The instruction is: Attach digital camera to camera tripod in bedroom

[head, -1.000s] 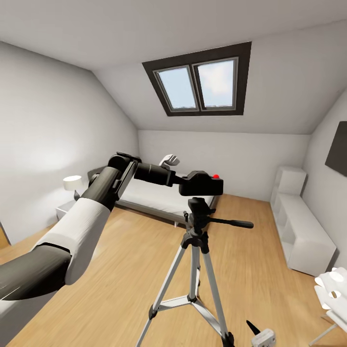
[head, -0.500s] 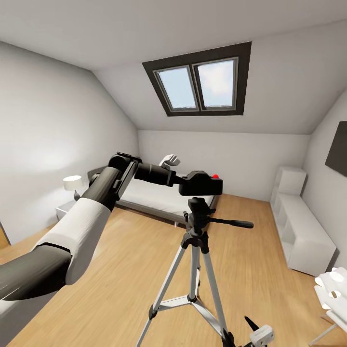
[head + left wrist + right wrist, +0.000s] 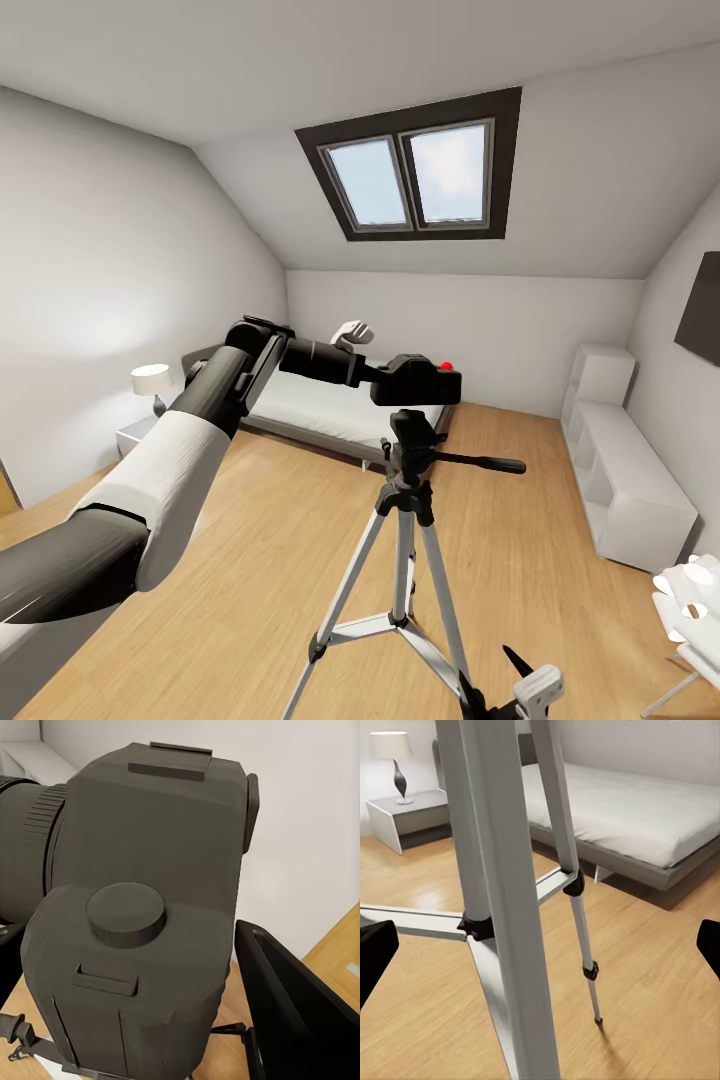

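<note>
The digital camera [image 3: 417, 381] hangs just above the camera tripod [image 3: 405, 520] head — clamped in the left gripper [image 3: 385, 378]. The right gripper [image 3: 540, 945], fingers spread wide and holding nothing, faces the tripod's silver legs. Beyond: bed [image 3: 330, 410], nightstand [image 3: 135, 432] with lamp [image 3: 152, 384], white shelving [image 3: 625, 480]. No legible writing.

Camera [image 3: 418, 380] just above tripod [image 3: 405, 520], bed [image 3: 320, 405] behind

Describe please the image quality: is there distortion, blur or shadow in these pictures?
Head view: wide-angle bending of walls, sharp overall, bright skylight. Left wrist view: digital camera very close, evenly lit. Right wrist view: camera tripod leg looms large; dark fingers at the edges; faint floor shadow.
</note>
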`<state>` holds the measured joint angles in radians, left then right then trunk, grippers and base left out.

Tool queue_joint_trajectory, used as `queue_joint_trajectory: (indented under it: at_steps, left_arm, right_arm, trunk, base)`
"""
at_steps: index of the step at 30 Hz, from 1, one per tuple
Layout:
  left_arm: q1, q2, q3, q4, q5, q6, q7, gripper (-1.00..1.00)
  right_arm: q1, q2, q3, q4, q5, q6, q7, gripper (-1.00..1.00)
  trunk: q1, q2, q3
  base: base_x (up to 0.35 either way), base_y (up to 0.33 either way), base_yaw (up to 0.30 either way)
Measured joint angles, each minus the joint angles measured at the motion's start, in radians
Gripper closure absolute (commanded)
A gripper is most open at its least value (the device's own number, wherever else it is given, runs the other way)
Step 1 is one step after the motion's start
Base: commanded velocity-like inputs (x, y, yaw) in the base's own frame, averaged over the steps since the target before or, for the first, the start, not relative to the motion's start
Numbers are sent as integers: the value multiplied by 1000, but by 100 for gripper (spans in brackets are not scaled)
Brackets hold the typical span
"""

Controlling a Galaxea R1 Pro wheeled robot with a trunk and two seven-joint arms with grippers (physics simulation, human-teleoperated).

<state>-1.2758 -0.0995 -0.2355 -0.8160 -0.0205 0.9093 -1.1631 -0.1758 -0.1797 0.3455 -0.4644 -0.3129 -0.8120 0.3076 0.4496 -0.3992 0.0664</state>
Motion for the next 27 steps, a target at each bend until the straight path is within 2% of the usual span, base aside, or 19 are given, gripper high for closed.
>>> queue_joint_trajectory:
  at_steps: [13,27]
  left_arm:
    - [0,0,0,0,0,0,0,100]
    - [0,-1,0,0,0,0,0,100]
  right_arm:
    - [0,3,2,-4,0,0,1,-100]
    - [-7,22,9,-15,3,4,-1,-100]
  trunk:
    - [0,0,0]
    - [0,0,0]
  base:
    - [0,0,0]
    - [0,0,0]
